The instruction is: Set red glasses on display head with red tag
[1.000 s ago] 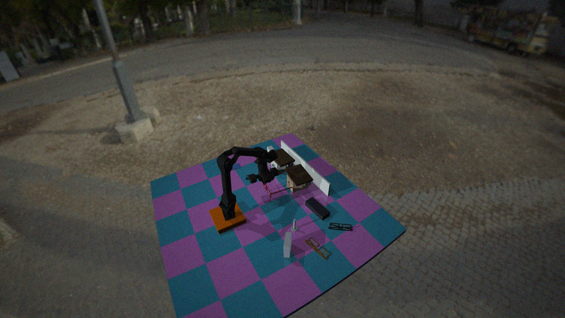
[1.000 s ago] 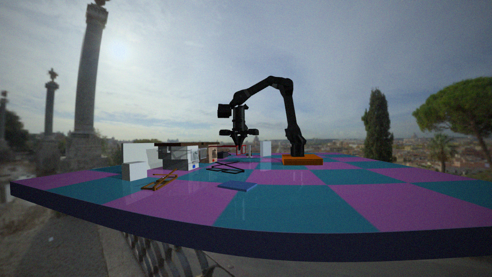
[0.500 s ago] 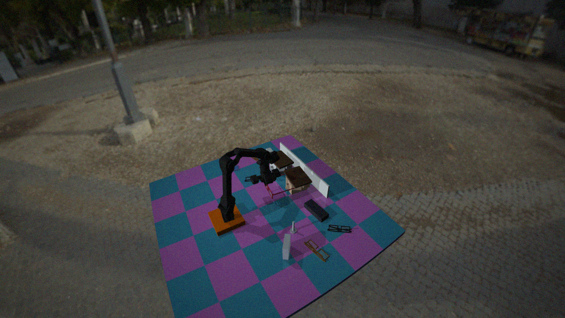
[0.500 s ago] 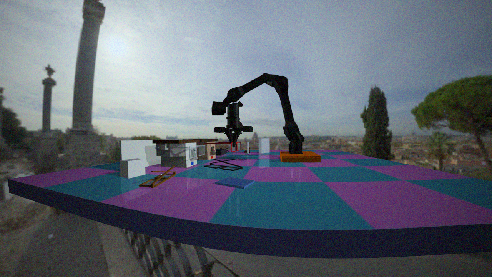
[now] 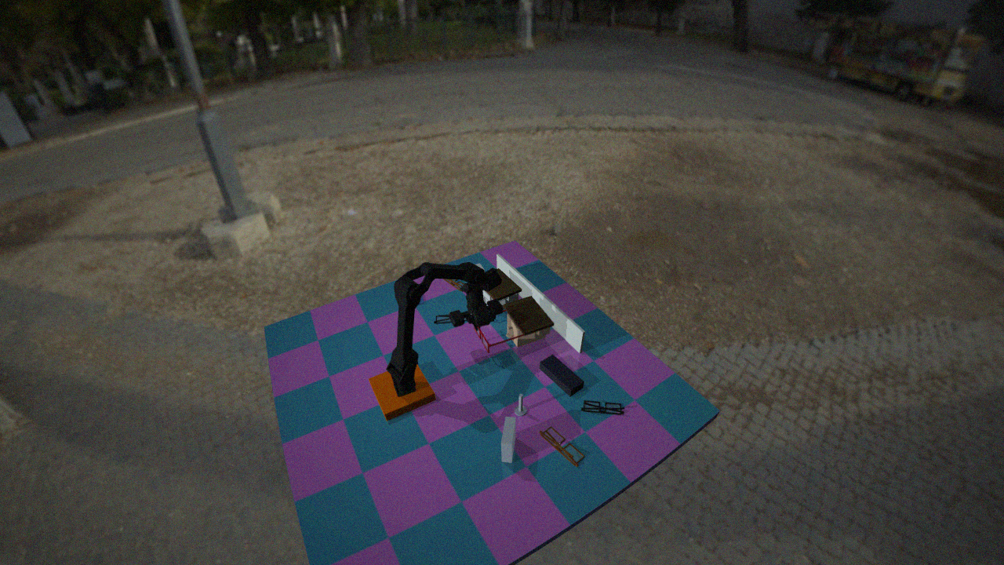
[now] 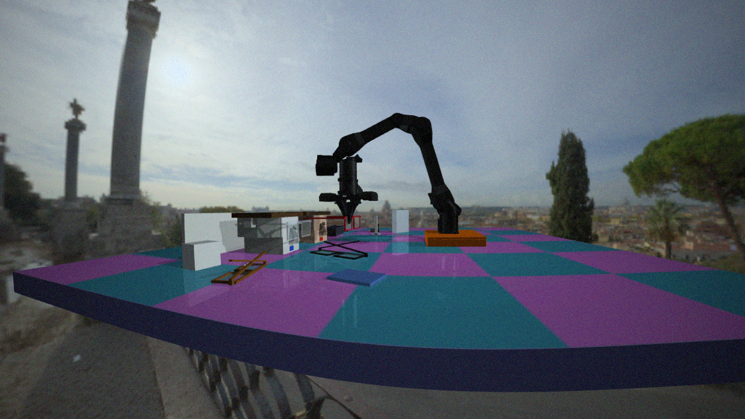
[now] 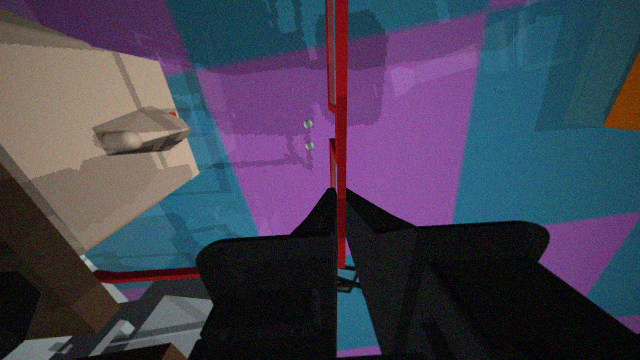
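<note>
My gripper point(image 5: 478, 325) point(image 6: 348, 222) point(image 7: 336, 194) is shut on the red glasses point(image 5: 489, 345) point(image 6: 344, 223) point(image 7: 341, 125), near one end of their front frame, and holds them above the table. The front runs up the wrist view. One temple reaches left, towards the heads; the other temple is not clearly seen. The tan display head point(image 6: 318, 230) point(image 7: 55, 75) point(image 5: 529, 315) with the red tag point(image 6: 322, 238) stands in front of the glasses, its nose point(image 7: 142, 132) facing them, under a brown top. The bridge is apart from the nose. The grey-white head point(image 6: 285, 234) with the blue tag point(image 6: 291, 248) stands beside it.
A white wall point(image 5: 562, 324) stands behind the heads. A dark case point(image 5: 561, 374), a small post point(image 5: 520, 405) and a white block point(image 5: 508, 439) stand to one side. Black and brown glasses lie on both sides of the heads. A blue slab point(image 6: 357, 277) lies flat.
</note>
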Robot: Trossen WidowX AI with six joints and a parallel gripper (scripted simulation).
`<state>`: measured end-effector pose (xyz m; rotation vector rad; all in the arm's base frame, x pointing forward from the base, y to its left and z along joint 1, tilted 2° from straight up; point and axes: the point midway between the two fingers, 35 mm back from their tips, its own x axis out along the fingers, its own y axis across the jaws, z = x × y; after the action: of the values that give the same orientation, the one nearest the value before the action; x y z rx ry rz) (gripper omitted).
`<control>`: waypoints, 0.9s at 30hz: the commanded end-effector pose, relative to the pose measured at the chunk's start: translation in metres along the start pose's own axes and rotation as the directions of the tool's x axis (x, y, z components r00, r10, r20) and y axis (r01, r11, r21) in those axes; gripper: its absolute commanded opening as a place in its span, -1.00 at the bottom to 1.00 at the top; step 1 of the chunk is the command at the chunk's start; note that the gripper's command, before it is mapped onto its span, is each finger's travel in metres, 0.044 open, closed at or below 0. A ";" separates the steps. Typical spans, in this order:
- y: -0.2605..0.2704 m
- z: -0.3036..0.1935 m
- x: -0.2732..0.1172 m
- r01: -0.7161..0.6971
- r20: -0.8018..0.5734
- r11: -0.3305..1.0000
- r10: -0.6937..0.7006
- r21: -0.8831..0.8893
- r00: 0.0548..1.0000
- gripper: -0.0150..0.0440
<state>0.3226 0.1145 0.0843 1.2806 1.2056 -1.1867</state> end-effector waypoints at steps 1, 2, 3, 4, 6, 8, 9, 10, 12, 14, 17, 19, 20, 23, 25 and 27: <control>0.007 0.000 0.000 -0.002 0.005 1.000 0.002 -0.004 1.000 -0.49; 0.008 0.000 0.000 -0.002 0.005 1.000 0.002 -0.004 1.000 -0.49; 0.009 0.000 0.000 -0.002 0.005 1.000 0.002 -0.004 1.000 -0.49; 0.011 0.000 0.000 -0.002 0.005 1.000 0.002 -0.004 1.000 -0.49; 0.013 0.000 0.000 -0.002 0.005 1.000 0.002 -0.004 1.000 -0.49; 0.016 0.000 0.000 -0.003 0.005 1.000 0.003 -0.004 1.000 -0.49; 0.017 0.000 0.000 -0.003 0.005 1.000 0.003 -0.004 1.000 -0.49; 0.019 0.000 0.000 -0.003 0.005 1.000 0.003 -0.004 1.000 -0.49; 0.021 0.000 -0.001 -0.003 0.005 1.000 0.003 -0.004 1.000 -0.49; 0.024 0.000 -0.001 -0.003 0.005 1.000 0.003 -0.004 1.000 -0.49; 0.028 0.000 -0.001 -0.004 0.005 1.000 0.004 -0.004 1.000 -0.49; 0.030 0.000 -0.001 -0.004 0.005 1.000 0.004 -0.004 1.000 -0.49; 0.032 0.000 -0.001 -0.004 0.005 1.000 0.004 -0.004 1.000 -0.49; 0.036 0.000 -0.002 -0.004 0.005 1.000 0.004 -0.004 1.000 -0.49; 0.038 0.000 -0.002 -0.005 0.005 1.000 0.005 -0.004 1.000 -0.49; 0.041 0.000 -0.002 -0.005 0.005 1.000 0.005 -0.004 1.000 -0.49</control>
<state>0.3580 0.1135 0.0871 1.2820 1.2027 -1.1842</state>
